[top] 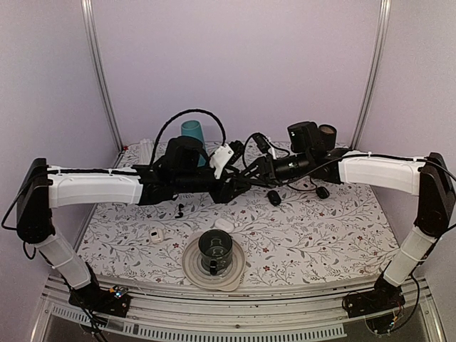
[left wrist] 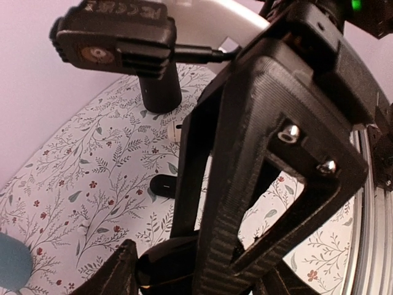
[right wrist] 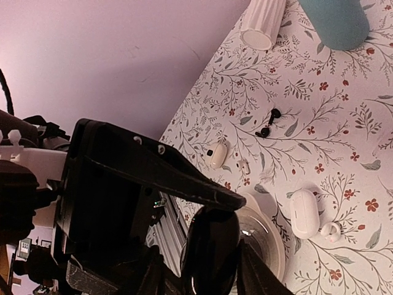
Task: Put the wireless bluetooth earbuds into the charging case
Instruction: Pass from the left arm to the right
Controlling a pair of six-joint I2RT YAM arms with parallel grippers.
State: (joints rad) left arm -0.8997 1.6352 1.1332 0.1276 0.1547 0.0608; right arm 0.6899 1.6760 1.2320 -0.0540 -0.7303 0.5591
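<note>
A glossy black oval charging case (left wrist: 161,263) hangs above the table between both grippers. My left gripper (left wrist: 178,275) is shut on it, the case pressed against the left finger (left wrist: 118,271). In the right wrist view the case (right wrist: 212,249) lies between the fingers of my right gripper (right wrist: 206,275); one finger (right wrist: 256,270) touches it and a slim gap shows at the other, so the jaws stand open around it. In the top view the two grippers (top: 232,187) (top: 250,173) meet at mid-table. Two tiny black earbuds (right wrist: 268,123) lie on the floral cloth, also seen from above (top: 180,210).
Two more black pods (top: 274,197) (top: 322,192) lie right of centre. White cases (right wrist: 305,212) (right wrist: 217,155) and small white pieces (right wrist: 244,165) rest on the cloth. A dark cup on a round plate (top: 191,267) stands near the front. A teal cup (top: 192,130) and a white ribbed cup (right wrist: 264,21) stand at the back.
</note>
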